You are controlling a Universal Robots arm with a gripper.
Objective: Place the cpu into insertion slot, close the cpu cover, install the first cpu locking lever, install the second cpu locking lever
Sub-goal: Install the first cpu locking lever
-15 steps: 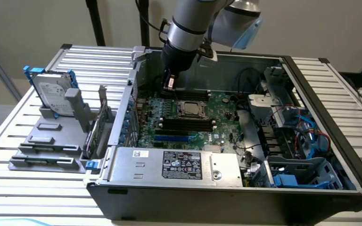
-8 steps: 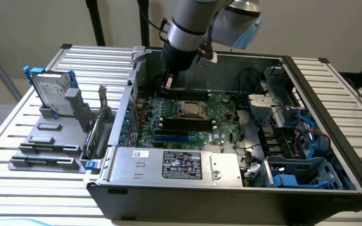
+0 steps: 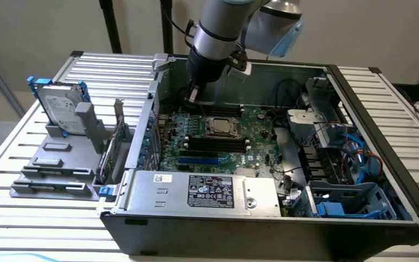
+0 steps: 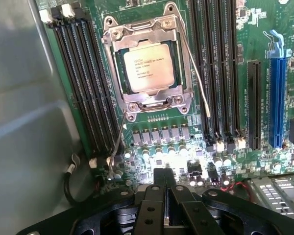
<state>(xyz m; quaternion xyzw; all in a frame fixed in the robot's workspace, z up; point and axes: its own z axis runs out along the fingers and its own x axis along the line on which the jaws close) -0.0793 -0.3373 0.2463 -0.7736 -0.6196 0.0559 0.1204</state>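
The cpu (image 4: 149, 65) lies in the insertion slot (image 4: 185, 100) on the green board, its pale metal face with printed text showing. The silver cpu cover (image 4: 118, 46) lies down flat around it. Two thin wire locking levers stand free of their catches: one (image 4: 197, 81) runs along one side of the socket, the other (image 4: 117, 144) angles off from the opposite corner. My gripper (image 4: 165, 177) is shut with nothing in it, hovering apart from the socket over the row of capacitors. In the exterior view the gripper (image 3: 192, 98) hangs inside the open case, behind the cpu (image 3: 221, 126).
Long black memory slots (image 4: 83, 83) flank the socket on both sides, and a blue expansion slot (image 4: 278, 93) lies beyond. The case wall (image 4: 24, 122) is close beside the board. The power supply (image 3: 202, 191) sits at the case front, with cables and drive bays (image 3: 340, 158) at the exterior view's right.
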